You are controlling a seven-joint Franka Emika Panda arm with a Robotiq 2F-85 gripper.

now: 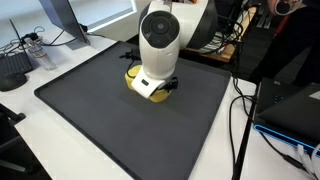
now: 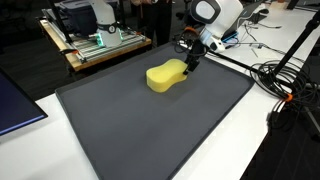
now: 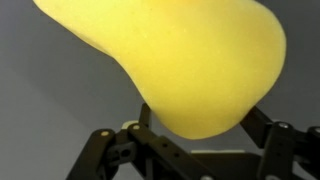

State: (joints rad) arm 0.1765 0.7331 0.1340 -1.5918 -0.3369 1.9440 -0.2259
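Note:
A yellow peanut-shaped sponge [image 2: 165, 76] lies on the dark grey mat [image 2: 150, 130]. My gripper [image 2: 188, 66] comes down on one of the sponge's wide ends, near the mat's far edge. In the wrist view the sponge [image 3: 170, 60] fills the upper frame. One rounded wide end sits between the two black fingers of the gripper [image 3: 200, 110], which stand wide on either side of it, close to or just touching its sides. In an exterior view the white wrist hides most of the sponge [image 1: 133, 77], and the gripper [image 1: 162, 86] is low over it.
The mat [image 1: 90, 110] lies on a white table. A laptop [image 1: 290, 110] and black cables lie beside one edge. Another laptop [image 2: 15, 105] sits near a corner of the mat, a cart with equipment [image 2: 95, 40] stands behind it, and cables [image 2: 285, 80] lie beside it.

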